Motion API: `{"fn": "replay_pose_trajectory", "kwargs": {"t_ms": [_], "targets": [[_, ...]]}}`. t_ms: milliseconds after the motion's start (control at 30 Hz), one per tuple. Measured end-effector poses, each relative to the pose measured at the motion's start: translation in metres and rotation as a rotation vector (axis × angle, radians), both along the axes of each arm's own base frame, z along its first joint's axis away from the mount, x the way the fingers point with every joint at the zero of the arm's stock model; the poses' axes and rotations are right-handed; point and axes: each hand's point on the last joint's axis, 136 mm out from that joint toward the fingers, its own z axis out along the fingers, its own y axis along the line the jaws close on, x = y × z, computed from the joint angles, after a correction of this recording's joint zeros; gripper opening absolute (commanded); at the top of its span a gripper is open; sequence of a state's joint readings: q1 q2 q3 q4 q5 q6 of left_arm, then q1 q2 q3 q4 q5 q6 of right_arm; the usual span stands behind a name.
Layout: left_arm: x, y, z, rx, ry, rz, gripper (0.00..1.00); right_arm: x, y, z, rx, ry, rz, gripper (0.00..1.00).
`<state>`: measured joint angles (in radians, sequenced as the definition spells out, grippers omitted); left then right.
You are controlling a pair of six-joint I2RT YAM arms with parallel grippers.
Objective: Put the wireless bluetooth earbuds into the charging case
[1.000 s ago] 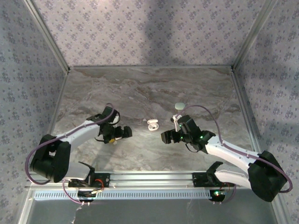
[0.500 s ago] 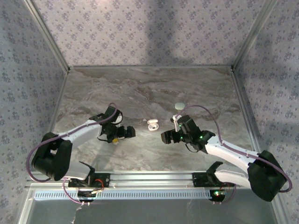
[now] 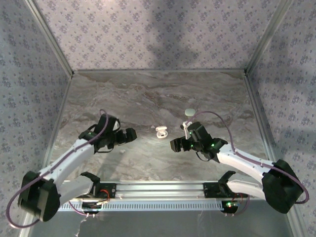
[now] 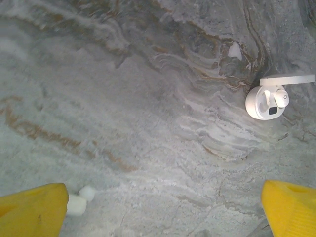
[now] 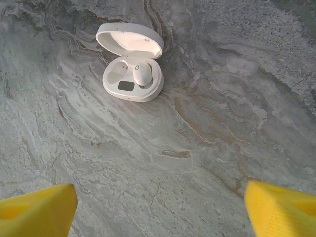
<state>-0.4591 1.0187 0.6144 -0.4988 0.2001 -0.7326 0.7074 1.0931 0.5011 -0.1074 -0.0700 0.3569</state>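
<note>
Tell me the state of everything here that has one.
charging case: lid open, other well empty.
seated earbud: sitting in one well of the case.
loose earbud: lying on the table, out of the case.
left gripper: open, empty.
right gripper: open, empty.

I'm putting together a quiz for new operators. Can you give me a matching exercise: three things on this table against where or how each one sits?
Things:
1 white oval plastic charging case
2 tiny white earbud
3 another tiny white earbud

States:
A lying loose beside a yellow fingertip of the left gripper
B lid open
C seated in the case

Pairs: 1-B; 2-C; 3-A
</note>
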Motion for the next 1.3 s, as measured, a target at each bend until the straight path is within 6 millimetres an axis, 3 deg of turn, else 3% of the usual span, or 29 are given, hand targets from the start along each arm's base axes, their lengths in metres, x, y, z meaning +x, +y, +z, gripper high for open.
{"fn": "replay_pose_trajectory", "kwargs": {"t_ms": [133, 433, 767, 900, 1033, 1300], "targets": [[-0.02, 0.01, -0.01, -0.035, 0.04, 0.079, 1.0, 0.001, 0.0, 0.001, 0.001, -0.006, -0.003, 0.9], [-0.042, 0.018, -0.034, -0.131, 0.15, 0.251, 0.95, 0.001, 0.0, 0.001, 0.0, -0.005, -0.003, 0.9], [-0.031, 0.025, -0.039, -0.192, 0.178, 0.399, 0.75, 0.001, 0.0, 0.001, 0.001, -0.004, -0.003, 0.9], [-0.029, 0.031, -0.046, -0.183, 0.191, 0.434, 0.72, 0.001, 0.0, 0.001, 0.001, -0.005, -0.003, 0.9], [-0.03, 0.037, -0.054, -0.173, 0.204, 0.456, 0.61, 0.001, 0.0, 0.001, 0.001, -0.005, -0.003, 0.9], [-0.03, 0.039, -0.066, -0.17, 0.232, 0.47, 0.52, 0.001, 0.0, 0.001, 0.001, -0.005, -0.003, 0.9]]}}
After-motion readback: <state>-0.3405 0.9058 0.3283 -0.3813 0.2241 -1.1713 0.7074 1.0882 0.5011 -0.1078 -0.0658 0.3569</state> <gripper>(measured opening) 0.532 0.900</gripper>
